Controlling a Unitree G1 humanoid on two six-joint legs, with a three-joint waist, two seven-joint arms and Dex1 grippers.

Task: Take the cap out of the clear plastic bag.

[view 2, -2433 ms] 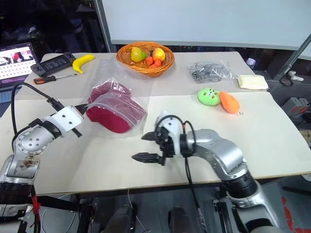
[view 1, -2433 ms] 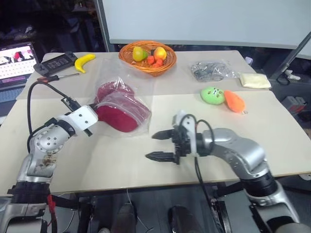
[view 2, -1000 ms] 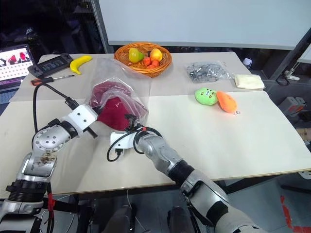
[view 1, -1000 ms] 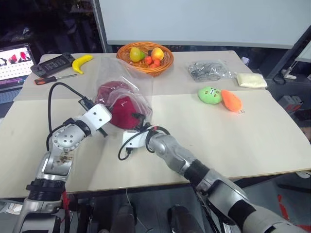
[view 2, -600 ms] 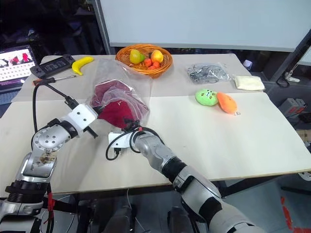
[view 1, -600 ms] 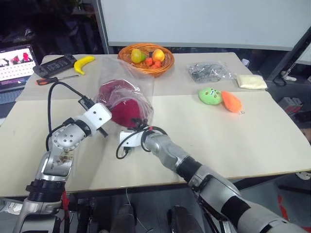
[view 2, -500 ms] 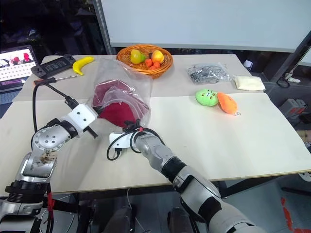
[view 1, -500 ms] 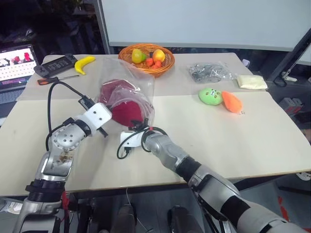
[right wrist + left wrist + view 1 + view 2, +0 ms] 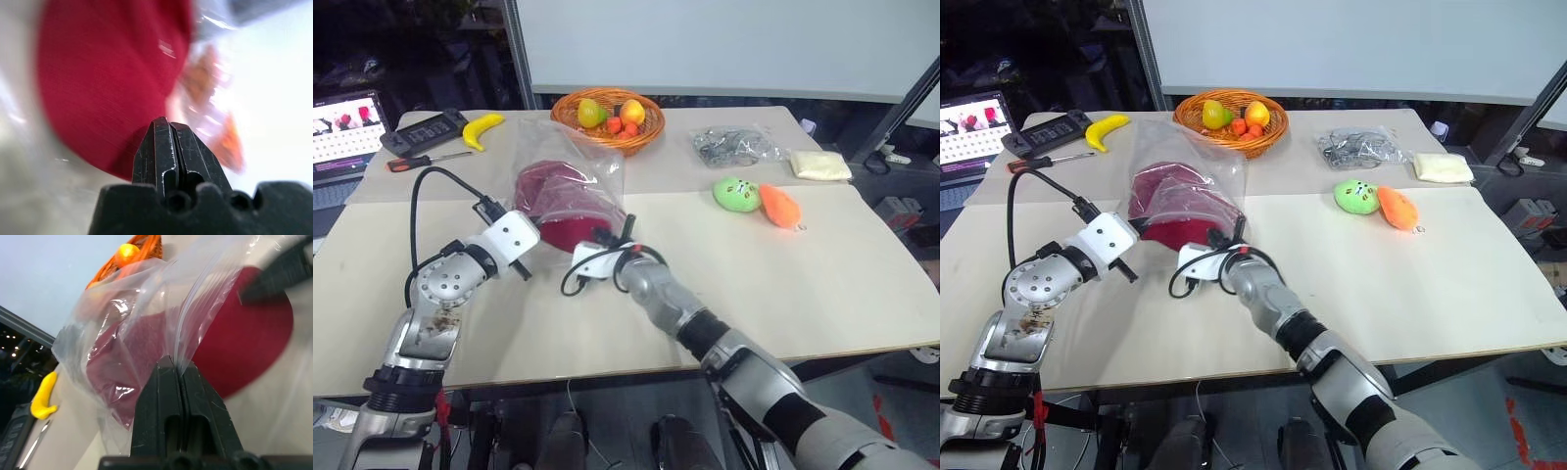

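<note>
Just in front of the fruit basket (image 9: 607, 122), the left gripper (image 9: 177, 368) pinches the clear plastic bag (image 9: 570, 162) while the right gripper (image 9: 168, 128) — jaws together at the cap (image 9: 570, 206) but gripping nothing visible — likely needs a firmer bite before pulling.

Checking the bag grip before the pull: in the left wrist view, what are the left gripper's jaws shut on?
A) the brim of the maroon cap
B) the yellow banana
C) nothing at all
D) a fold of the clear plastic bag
D: in the left wrist view the left gripper has its jaws pressed together on a fold of the clear plastic bag, with the maroon cap behind the film, not between them.
</note>
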